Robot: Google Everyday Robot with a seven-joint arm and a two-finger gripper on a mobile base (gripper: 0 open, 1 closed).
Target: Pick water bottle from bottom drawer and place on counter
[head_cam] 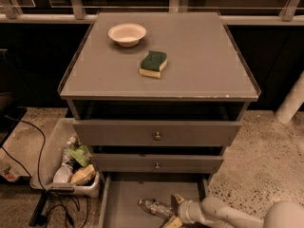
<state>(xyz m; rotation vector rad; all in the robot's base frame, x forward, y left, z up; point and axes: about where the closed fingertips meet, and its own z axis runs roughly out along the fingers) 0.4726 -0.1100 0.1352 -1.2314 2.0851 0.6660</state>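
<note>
Pincer [172, 211] by water bottle [153, 206] in bottom drawer [124, 196], sponge [153, 63] on counter [204, 56]

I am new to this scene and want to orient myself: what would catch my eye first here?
The bottom drawer stands pulled out at the foot of the cabinet, with the water bottle lying on its floor and the gripper, fingers apart, at the bottle's end. On the counter above sit a white bowl and a green sponge.
</note>
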